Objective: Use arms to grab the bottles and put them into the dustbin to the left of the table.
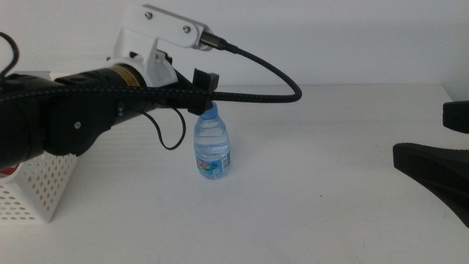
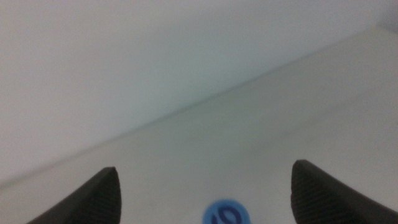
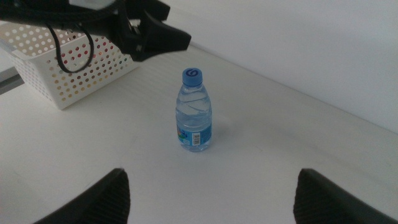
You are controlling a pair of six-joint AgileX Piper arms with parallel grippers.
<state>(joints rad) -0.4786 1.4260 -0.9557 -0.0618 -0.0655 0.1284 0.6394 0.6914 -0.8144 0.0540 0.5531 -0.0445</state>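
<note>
Clear glossy plastic bottle (image 1: 212,150), matt white table (image 1: 315,198), perforated plastic dustbin (image 1: 40,192)

— What colours does the water bottle (image 1: 212,150) show?

— Clear body, blue cap (image 3: 192,76) with a dark blue mark, and a blue label.

— And the dustbin (image 3: 59,62)?

— White, dotted all over with round holes; something red shows through them.

— The rest?

— A plain white table (image 1: 315,191), black jaws on the left gripper (image 3: 152,34), and a white wrist housing (image 1: 157,40) with a black cable (image 1: 264,70).

Bare table (image 1: 330,191) all round the upright bottle (image 1: 212,150); left hand (image 1: 207,92) directly above its cap.
</note>
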